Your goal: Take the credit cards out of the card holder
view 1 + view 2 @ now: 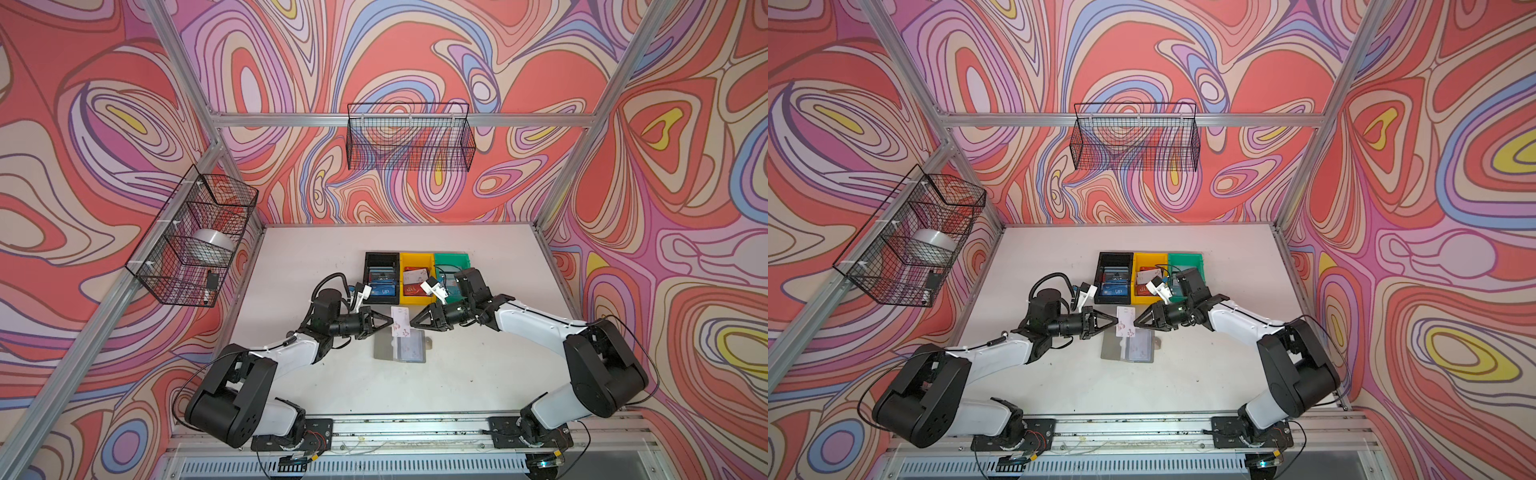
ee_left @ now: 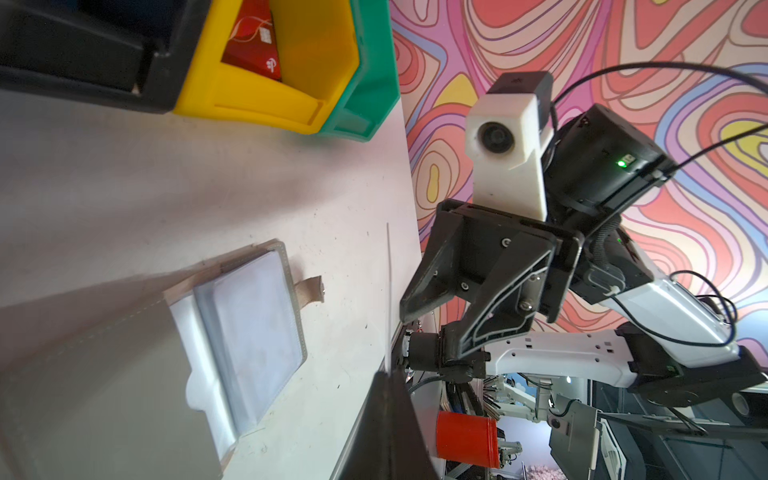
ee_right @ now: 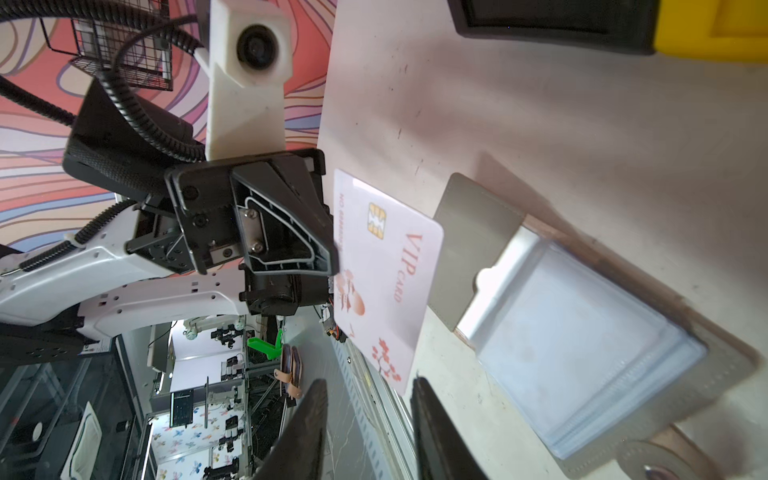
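The grey card holder [image 1: 400, 352] lies open on the table, clear sleeves up [image 3: 582, 349]. Just above its far edge a white credit card [image 1: 401, 323] with red marks hangs in the air. My left gripper [image 1: 390, 321] is shut on the card's left edge, and the card shows edge-on as a thin line [image 2: 389, 291] rising from the closed tips [image 2: 387, 374]. My right gripper [image 1: 411, 322] faces it from the right. Its jaws [image 3: 370, 386] stand open, with the card's corner [image 3: 395, 374] just ahead of them, untouched. In the right wrist view the card face [image 3: 386, 270] reads "VIP CARD".
Behind the holder stand a black bin [image 1: 381, 266], a yellow bin [image 1: 415, 274] and a green bin [image 1: 451, 261], with cards inside. Wire baskets hang on the left wall [image 1: 195, 237] and the back wall [image 1: 409, 137]. A metal rail runs along the table's front.
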Controlling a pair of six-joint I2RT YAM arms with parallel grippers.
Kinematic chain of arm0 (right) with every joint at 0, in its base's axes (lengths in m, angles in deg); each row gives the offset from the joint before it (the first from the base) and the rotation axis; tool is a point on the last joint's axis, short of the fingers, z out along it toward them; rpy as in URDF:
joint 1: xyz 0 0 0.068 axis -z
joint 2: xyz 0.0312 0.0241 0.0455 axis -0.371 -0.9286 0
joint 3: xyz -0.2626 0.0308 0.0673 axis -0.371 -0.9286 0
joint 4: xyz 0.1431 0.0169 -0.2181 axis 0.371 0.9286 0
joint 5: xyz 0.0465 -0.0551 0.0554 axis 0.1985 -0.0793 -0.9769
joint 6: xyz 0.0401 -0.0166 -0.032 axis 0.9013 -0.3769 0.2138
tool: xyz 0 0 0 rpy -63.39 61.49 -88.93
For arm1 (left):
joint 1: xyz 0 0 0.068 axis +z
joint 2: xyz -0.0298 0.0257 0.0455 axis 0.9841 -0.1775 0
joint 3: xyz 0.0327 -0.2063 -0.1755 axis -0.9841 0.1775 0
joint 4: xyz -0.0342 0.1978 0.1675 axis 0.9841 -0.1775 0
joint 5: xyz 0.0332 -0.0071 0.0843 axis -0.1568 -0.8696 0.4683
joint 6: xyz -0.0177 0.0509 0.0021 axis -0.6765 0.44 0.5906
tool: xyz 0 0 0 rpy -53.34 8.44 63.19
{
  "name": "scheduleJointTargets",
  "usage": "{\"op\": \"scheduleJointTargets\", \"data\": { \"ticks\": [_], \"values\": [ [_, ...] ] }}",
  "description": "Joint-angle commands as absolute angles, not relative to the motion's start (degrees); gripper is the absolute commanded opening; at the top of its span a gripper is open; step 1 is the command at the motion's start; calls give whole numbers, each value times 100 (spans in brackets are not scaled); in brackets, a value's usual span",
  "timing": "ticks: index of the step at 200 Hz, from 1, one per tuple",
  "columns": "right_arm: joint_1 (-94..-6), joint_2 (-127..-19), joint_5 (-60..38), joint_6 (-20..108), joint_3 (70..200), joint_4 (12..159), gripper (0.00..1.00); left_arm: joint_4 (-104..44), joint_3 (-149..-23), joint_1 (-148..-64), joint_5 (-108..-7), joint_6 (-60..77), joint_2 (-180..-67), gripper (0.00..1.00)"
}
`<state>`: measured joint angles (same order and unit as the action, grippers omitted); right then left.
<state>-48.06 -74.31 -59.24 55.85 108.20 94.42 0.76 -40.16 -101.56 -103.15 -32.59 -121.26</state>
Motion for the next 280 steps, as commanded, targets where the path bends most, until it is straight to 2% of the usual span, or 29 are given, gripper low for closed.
{"op": "scheduleJointTargets", "data": {
  "ticks": [1, 28, 78, 118, 148, 157, 170, 182, 194, 242, 280],
  "values": [
    [-4789, -7679, -6255, 5254, 11116, 9690, 37, 992, -3871, -10146, -10449, -3653, -12021, 1],
    [-4780, -7829, -6276, 5105, 11321, 9885, 37, 1896, -3677, -10148, -10459, -4153, -12209, 1],
    [-4753, -8030, -6334, 5147, 11525, 9832, 35, 2099, -3630, -10143, -10436, -4219, -12316, 1],
    [-4736, -8209, -6436, 5099, 11755, 9888, 18, 2073, -3600, -10140, -10440, -4179, -12314, 1],
    [-4724, -8177, -6556, 5023, 11840, 9990, 11, 2194, -3458, -10148, -10379, -4185, -12358, 2],
    [-4724, -8161, -6596, 5017, 11854, 9996, 8, 2233, -3429, -10143, -10371, -4191, -12375, 4],
    [-4719, -8147, -6628, 5013, 11869, 10026, 3, 2176, -3421, -10141, -10368, -4149, -12393, 14],
    [-4717, -8135, -6654, 4934, 11895, 10127, 0, 2027, -3419, -10149, -10352, -4044, -12378, 22],
    [-4701, -8096, -6631, 4841, 11931, 10257, 0, 1767, -3434, -10143, -10353, -3862, -12343, 26],
    [-4636, -8209, -6364, 3916, 12583, 11710, 0, 223, -3663, -10129, -10254, -3047, -11875, 32],
    [-4558, -8959, -4783, 2663, 14278, 14082, 0, -1362, -3968, -9965, -10176, -2233, -11292, 33]
  ]
}}
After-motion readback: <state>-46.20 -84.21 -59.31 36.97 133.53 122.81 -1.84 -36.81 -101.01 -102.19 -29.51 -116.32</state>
